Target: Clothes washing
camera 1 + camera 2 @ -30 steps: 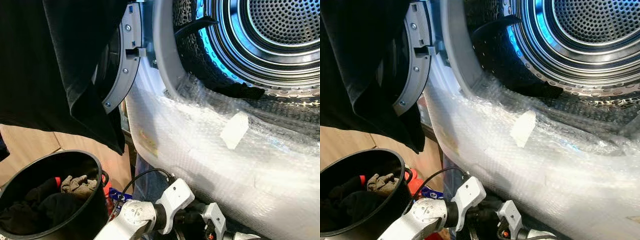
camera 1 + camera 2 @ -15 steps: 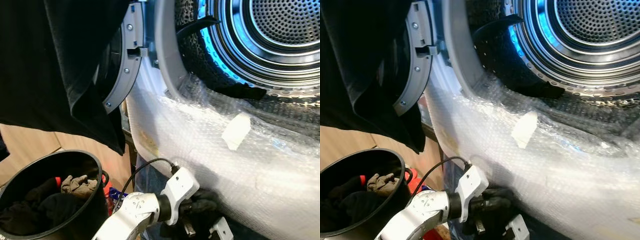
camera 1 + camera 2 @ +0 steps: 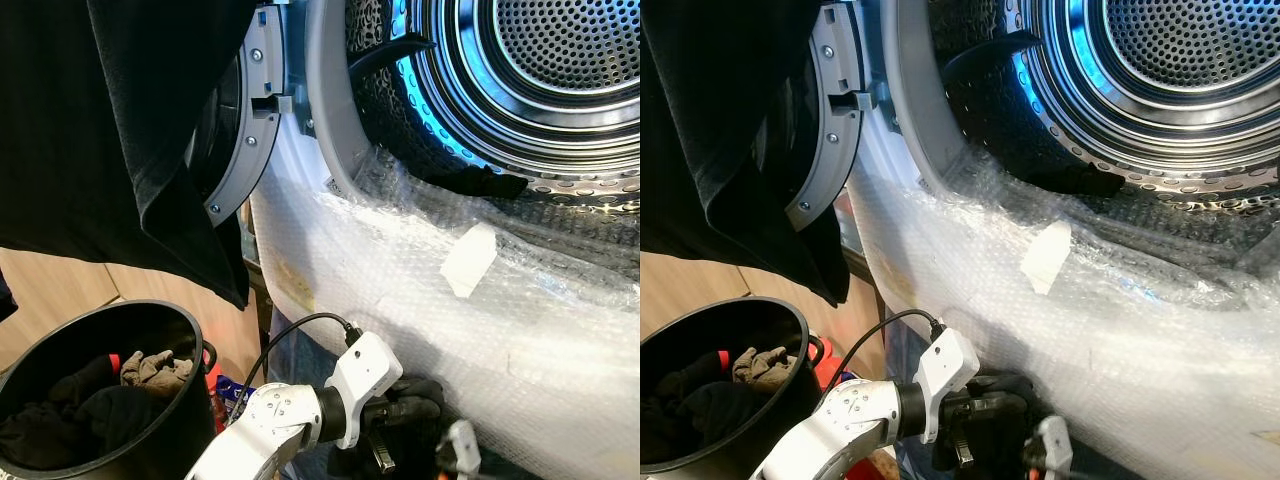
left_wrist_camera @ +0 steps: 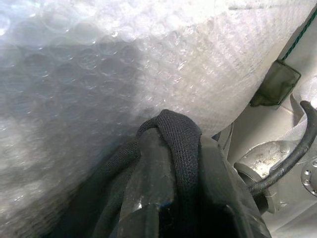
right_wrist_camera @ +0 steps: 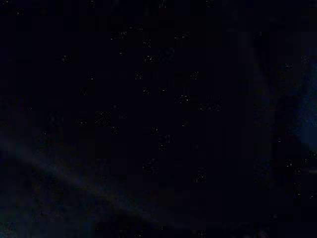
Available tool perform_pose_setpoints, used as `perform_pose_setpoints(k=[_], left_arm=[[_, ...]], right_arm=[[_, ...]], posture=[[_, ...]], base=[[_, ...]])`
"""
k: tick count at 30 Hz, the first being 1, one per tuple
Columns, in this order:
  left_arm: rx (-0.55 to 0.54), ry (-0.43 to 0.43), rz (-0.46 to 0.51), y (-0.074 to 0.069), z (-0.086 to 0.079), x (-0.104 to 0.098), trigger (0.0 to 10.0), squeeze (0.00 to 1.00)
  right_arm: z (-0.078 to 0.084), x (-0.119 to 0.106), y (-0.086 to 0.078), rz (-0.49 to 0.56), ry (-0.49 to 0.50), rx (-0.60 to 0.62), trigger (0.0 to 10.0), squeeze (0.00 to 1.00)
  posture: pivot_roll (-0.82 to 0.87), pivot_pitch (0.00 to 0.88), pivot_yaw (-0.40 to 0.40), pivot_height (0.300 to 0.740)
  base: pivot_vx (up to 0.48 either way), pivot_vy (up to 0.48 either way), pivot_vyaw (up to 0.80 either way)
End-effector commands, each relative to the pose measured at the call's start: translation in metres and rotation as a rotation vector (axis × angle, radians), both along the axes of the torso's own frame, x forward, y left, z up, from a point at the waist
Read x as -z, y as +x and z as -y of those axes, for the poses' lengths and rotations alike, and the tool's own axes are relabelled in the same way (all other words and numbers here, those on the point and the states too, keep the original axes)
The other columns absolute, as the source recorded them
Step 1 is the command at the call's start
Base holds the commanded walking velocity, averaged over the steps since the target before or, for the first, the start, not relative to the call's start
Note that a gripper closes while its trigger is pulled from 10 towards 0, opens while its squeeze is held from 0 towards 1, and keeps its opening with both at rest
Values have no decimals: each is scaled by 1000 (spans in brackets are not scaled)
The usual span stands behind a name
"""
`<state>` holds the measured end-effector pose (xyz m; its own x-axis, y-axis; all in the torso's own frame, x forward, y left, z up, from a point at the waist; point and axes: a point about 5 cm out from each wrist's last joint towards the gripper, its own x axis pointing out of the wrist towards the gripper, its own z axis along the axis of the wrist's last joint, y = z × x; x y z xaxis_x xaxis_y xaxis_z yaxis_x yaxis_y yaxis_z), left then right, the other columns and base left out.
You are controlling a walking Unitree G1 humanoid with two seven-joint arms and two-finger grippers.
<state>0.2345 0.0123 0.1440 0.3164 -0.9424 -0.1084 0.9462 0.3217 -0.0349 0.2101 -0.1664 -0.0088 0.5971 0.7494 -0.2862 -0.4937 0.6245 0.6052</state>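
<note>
Lifting was judged best kept high over the bubble wrap (image 3: 520, 330) into the drum (image 3: 560, 70); left claw (image 3: 415, 408) was clamped on black garment (image 4: 173, 144).

A: You'll note the drum (image 3: 560, 60) is perforated silver steel with a blue glow on its rim; the bubble wrap (image 3: 480, 310) reads milky white.

B: Log the hanging cloth (image 3: 110, 120) as plain black, the bucket (image 3: 150, 330) black, its clothes (image 3: 150, 372) black, grey-beige and a red spot. Door ring (image 3: 250, 130) grey.
</note>
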Motion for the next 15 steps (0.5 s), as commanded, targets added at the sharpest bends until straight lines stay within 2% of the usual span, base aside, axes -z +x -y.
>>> perform_pose_setpoints(k=[1, 3, 4, 5, 6, 9, 15], left_arm=[[13, -35, 14, -2, 2, -8, 0, 0], [14, -29, 15, -2, 2, -7, 0, 0], [14, -28, 14, -3, 3, -7, 0, 0], [15, -27, 14, -3, 3, -6, 0, 0], [16, -27, 15, -3, 3, -6, 0, 0], [17, -27, 17, -2, 3, -6, 0, 0], [20, -24, 11, -4, 2, -4, 0, 0]], right_arm=[[4, -10, 6, 42, 32, 19, 10000, 0], [3, -10, 3, 36, 42, -2, 10000, 0], [2, -8, 0, 28, 38, -22, 8980, 0], [2, -7, -2, 22, 35, -33, 8980, 0], [2, -4, -5, 15, 20, -47, 0, 0], [1, -1, -11, 3, 20, -78, 0, 0], [-2, -5, -14, 4, 65, -88, 0, 0]], posture=[[46, 0, -51, 740], [47, 0, -52, 740], [48, 0, -53, 740], [48, 0, -53, 740], [49, 0, -53, 740], [49, 0, -52, 740], [48, 0, -48, 740]], base=[[0, 0, 0], [0, 0, 0], [0, 0, 0], [0, 0, 0], [0, 0, 0], [0, 0, 0], [0, 0, 0]])
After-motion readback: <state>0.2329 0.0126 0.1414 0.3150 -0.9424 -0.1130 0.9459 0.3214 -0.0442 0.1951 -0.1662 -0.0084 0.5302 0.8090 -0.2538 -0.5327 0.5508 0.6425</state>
